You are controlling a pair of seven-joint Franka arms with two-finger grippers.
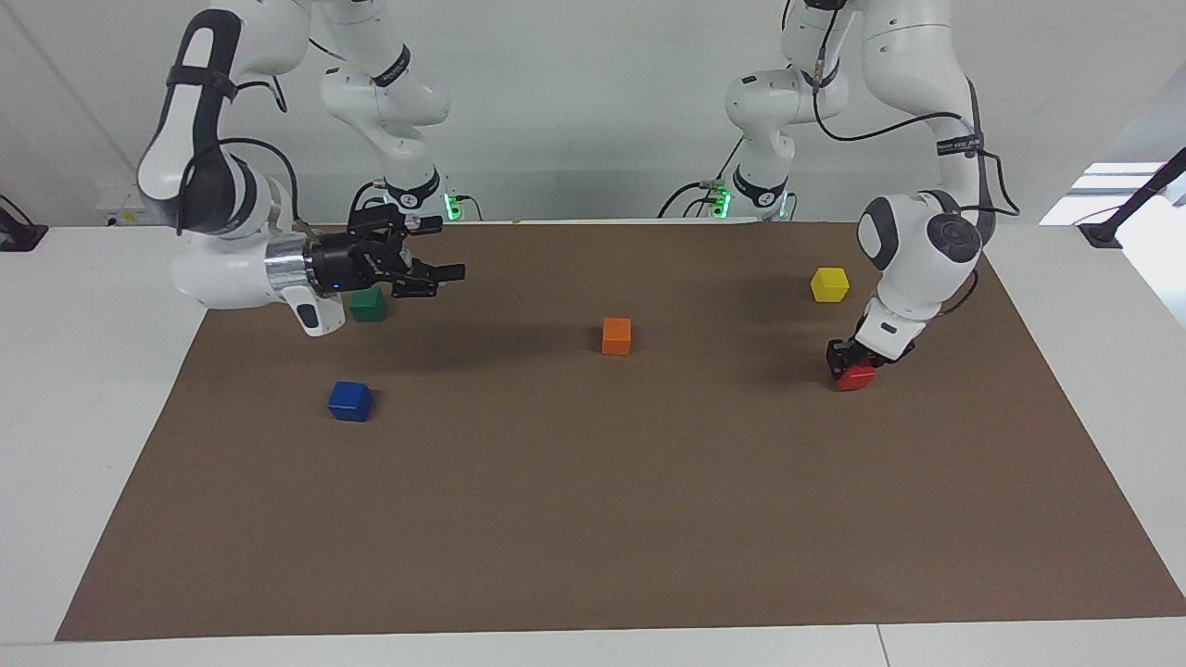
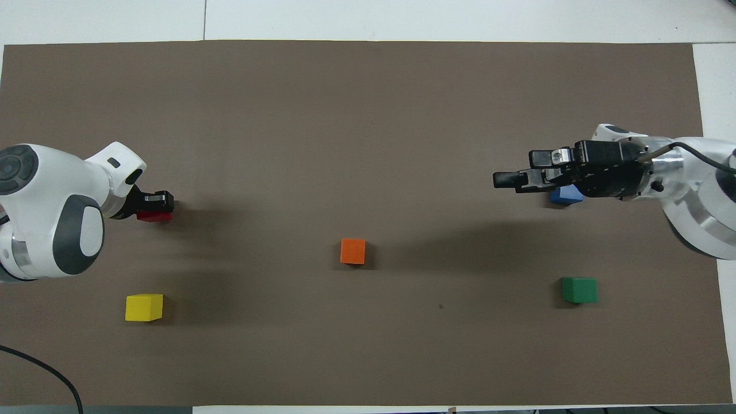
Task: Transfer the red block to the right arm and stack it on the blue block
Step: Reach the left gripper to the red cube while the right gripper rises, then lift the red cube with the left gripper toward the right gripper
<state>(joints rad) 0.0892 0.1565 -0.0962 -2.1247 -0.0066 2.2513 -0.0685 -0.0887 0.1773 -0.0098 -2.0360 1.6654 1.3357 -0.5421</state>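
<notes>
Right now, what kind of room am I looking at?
Probably a robot test lab: two white arms at a table, a brown mat, and small coloured cubes like the red block and blue block.

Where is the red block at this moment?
The red block sits on the brown mat toward the left arm's end, gripped by the left pincer, farther from the robots than the yellow block.

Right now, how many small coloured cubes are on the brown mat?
5. Red cube in the left gripper; yellow cube nearer the robots; orange cube mid-mat; green cube and blue cube toward the right arm's end. None seems hidden.
</notes>
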